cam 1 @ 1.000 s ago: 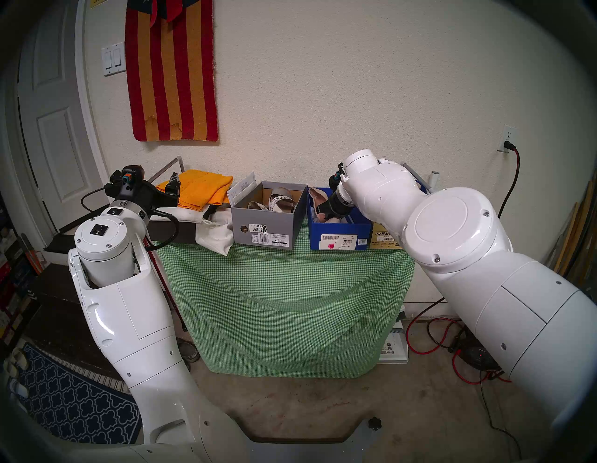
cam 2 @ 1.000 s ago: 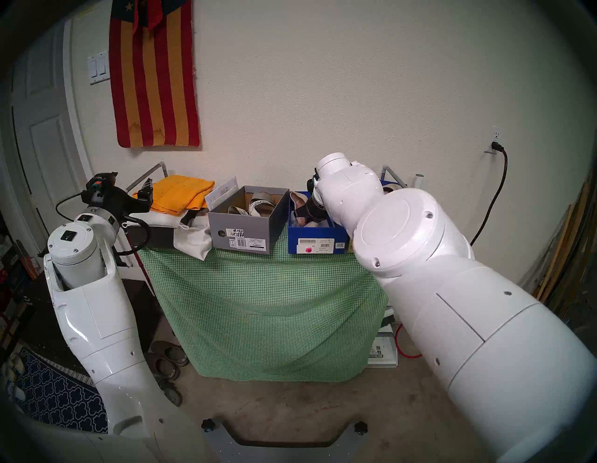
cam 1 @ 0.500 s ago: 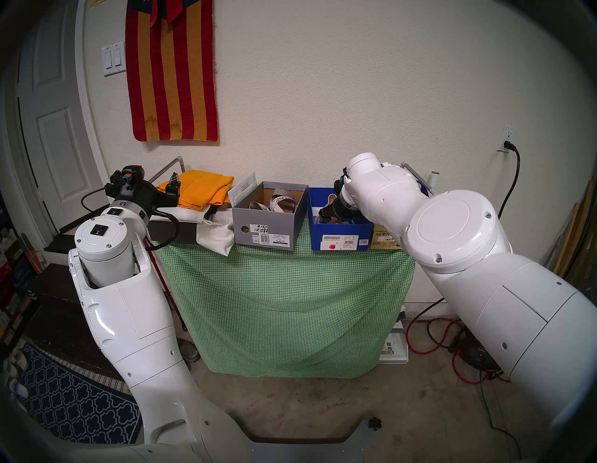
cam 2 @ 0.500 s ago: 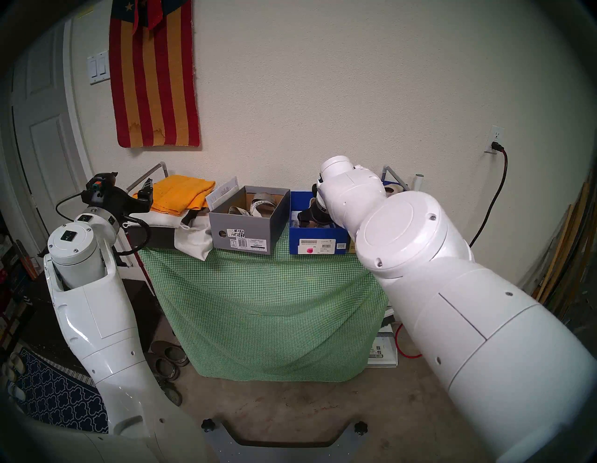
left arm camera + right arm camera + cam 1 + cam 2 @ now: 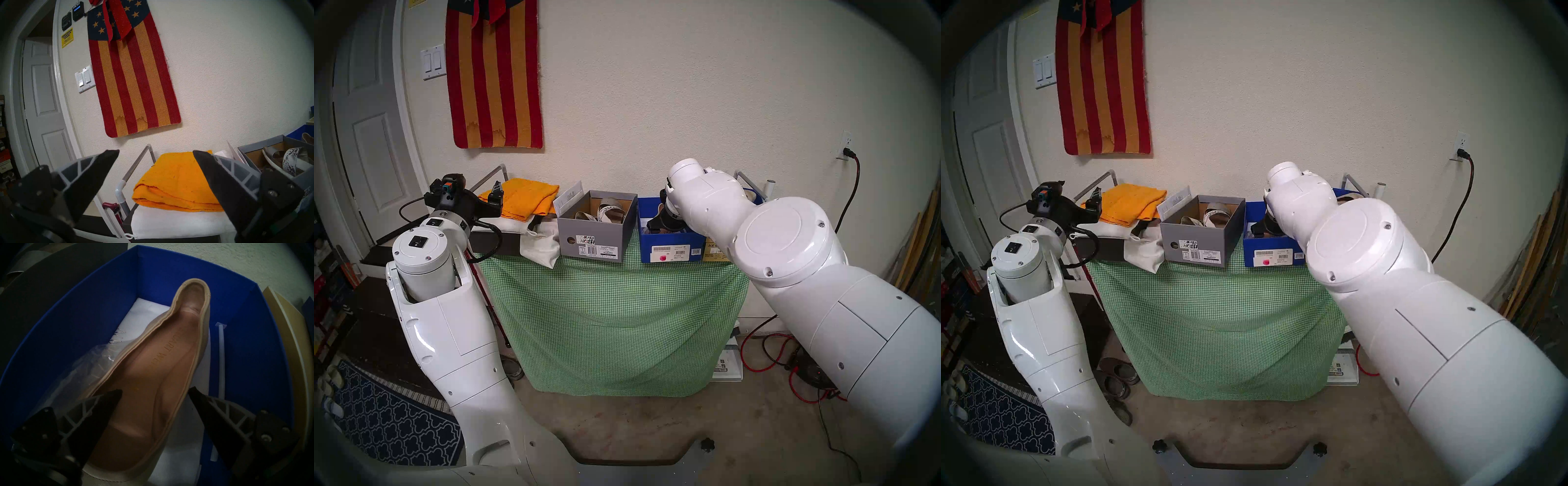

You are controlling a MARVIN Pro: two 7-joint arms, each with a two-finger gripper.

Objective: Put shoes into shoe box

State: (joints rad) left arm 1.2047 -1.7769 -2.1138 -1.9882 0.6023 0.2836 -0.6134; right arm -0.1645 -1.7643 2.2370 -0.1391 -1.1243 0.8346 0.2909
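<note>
A: R pincer (image 5: 155, 393) first – state?

B: Fingers spread apart, nothing between the pads. It's tipped down into the blue shoe box (image 5: 95, 299). One finger (image 5: 102, 412) sits at 7 o'clock in the wrist view, the other at 5. The beige ballet flat (image 5: 153, 372) lies in the box right under them, running from 6 up toward 12, opening facing up.

A: Touching the flat?

B: Can't say for sure – wrist view is dark. The 7 o'clock finger overlaps the flat's near end in the pic; looks apart, though.

A: What else in that box?

B: White paper (image 5: 146, 310) under the flat, crinkled clear plastic (image 5: 91, 365) at 9 o'clock of it, a white plastic stick (image 5: 220, 361) at 3 o'clock along the wall.

A: Outward from there?

B: Head view: blue shoe box (image 5: 670, 251) on the green-checked bench (image 5: 616, 305), grey shoe box (image 5: 590, 244) just beside it at 9 o'clock. The platform sandals (image 5: 609, 212) are inside the grey one, silver and snakeskin straps showing. A tan box (image 5: 716, 254) at 3 o'clock of the blue one, mostly hidden by the R arm.

A: L pincer?

B: L pincer (image 5: 156, 152) is wide apart, empty, held well off at 9 o'clock of the boxes, over a folded orange towel (image 5: 175, 183) on a white cloth (image 5: 169, 224).
</note>
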